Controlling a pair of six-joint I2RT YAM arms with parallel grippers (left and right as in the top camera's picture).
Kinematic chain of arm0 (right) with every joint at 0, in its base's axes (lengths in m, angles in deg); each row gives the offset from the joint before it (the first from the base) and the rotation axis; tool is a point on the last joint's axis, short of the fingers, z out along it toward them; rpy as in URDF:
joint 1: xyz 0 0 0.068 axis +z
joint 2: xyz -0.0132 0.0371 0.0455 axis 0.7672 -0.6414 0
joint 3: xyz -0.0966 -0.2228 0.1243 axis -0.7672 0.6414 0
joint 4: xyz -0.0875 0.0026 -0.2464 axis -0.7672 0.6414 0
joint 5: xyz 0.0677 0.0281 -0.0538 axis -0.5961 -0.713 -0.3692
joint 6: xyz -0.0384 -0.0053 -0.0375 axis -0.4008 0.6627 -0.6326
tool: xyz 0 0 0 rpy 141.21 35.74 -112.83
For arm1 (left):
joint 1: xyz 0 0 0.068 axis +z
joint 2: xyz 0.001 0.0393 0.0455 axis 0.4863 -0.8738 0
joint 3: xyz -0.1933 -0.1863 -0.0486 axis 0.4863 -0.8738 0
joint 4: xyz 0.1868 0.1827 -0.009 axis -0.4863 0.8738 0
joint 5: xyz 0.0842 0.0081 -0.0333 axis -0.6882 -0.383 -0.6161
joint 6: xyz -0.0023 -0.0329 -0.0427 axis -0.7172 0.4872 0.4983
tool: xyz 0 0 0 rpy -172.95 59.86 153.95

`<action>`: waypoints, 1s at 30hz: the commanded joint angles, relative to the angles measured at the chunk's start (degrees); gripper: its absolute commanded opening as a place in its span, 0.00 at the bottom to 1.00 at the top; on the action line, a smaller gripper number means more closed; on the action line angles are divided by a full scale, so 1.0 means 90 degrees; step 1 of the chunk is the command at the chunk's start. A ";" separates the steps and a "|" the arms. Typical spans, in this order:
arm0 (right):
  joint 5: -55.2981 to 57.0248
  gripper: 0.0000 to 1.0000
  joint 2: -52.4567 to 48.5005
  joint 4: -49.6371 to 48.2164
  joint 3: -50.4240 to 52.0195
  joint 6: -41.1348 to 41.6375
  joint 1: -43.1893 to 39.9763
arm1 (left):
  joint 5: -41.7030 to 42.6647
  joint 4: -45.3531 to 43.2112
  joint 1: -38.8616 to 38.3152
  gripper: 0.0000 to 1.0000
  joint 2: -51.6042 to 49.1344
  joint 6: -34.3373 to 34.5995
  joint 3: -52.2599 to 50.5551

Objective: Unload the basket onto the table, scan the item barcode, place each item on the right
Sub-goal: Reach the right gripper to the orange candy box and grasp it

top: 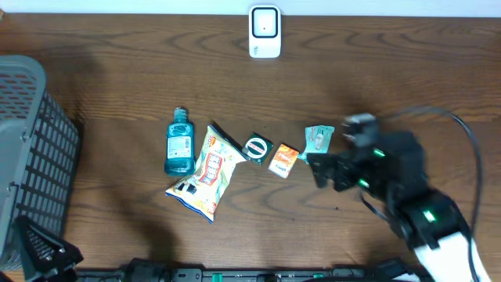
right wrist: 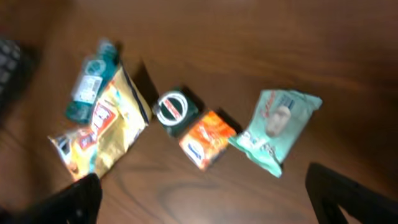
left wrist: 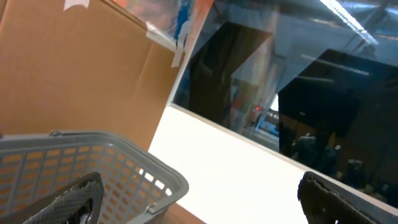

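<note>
**Pick not yet made: I'm holding the right gripper (right wrist: 202, 177) over a row of 5 items, gripping nothing.**
Both sets of jaws are standing wide apart, with the left gripper (left wrist: 200, 180) idling by the grey basket (left wrist: 124, 155). I'm heading past the teal pouch (right wrist: 277, 127), towards the small dark green box or the orange packet (right wrist: 207, 138) beside it. Next I'm needing to descend, close on one of those two, then present it to the white scanner (top: 264, 31).
</note>
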State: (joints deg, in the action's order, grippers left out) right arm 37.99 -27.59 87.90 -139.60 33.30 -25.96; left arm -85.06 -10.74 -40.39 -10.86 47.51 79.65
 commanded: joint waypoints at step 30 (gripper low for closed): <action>0.3854 0.76 -0.5204 -0.1513 -0.0634 -0.1698 0.2769 | 0.0430 0.0070 0.0007 0.98 0.0010 0.0104 -0.0165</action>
State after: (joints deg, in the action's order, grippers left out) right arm 70.41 -72.22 74.42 -144.34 20.06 -1.20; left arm -81.89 -10.02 -40.39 -10.86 48.17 78.60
